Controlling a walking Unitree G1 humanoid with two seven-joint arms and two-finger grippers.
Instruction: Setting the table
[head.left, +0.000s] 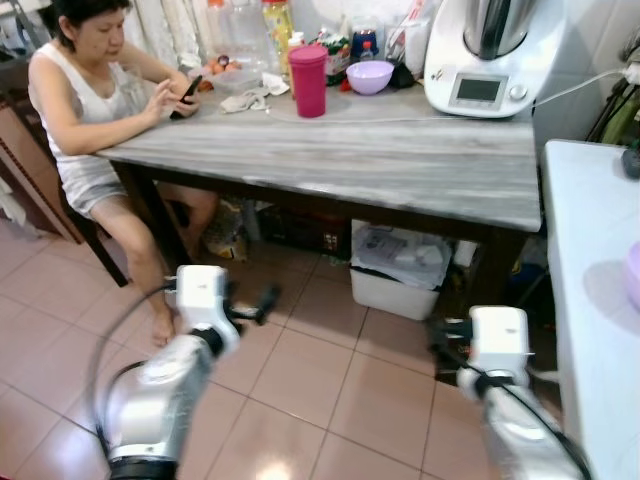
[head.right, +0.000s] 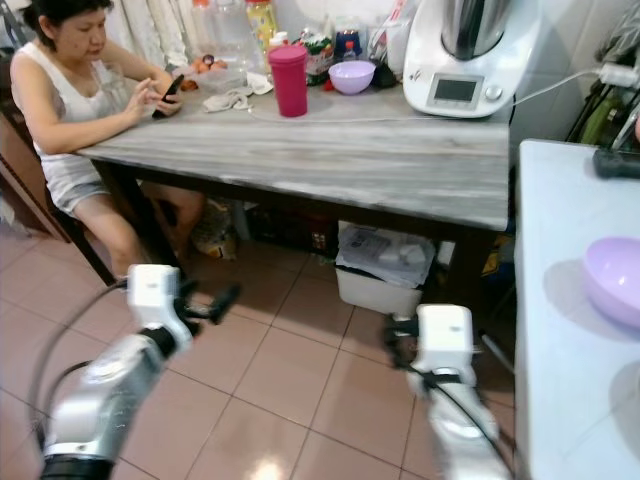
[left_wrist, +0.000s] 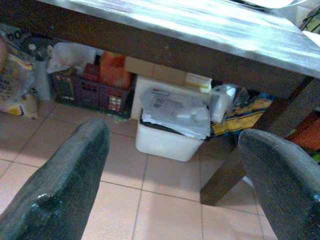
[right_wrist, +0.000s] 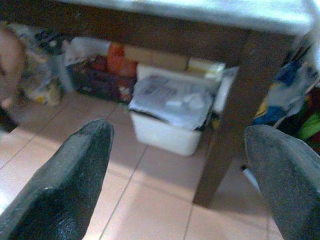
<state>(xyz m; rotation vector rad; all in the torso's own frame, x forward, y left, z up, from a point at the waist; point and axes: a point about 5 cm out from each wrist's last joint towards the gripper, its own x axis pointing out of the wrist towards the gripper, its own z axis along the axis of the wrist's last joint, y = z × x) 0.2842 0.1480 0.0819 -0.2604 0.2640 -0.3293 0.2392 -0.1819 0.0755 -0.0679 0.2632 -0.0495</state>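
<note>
Both grippers (fingers spread) hang low before the table (head.left: 420, 190) edge.

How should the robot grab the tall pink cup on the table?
Take the pink cup around its straight side wall, below the lid, coming from the bare table edge facing the robot. It stands upright and tall, so a sideways hold probably suits it, and bottles crowd behind it. Both claws hang low and open.

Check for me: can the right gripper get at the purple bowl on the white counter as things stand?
Probably yes: the purple bowl sits uncovered on the white counter, on the right gripper's own side. That gripper hangs low and open, so it must rise first.
</note>
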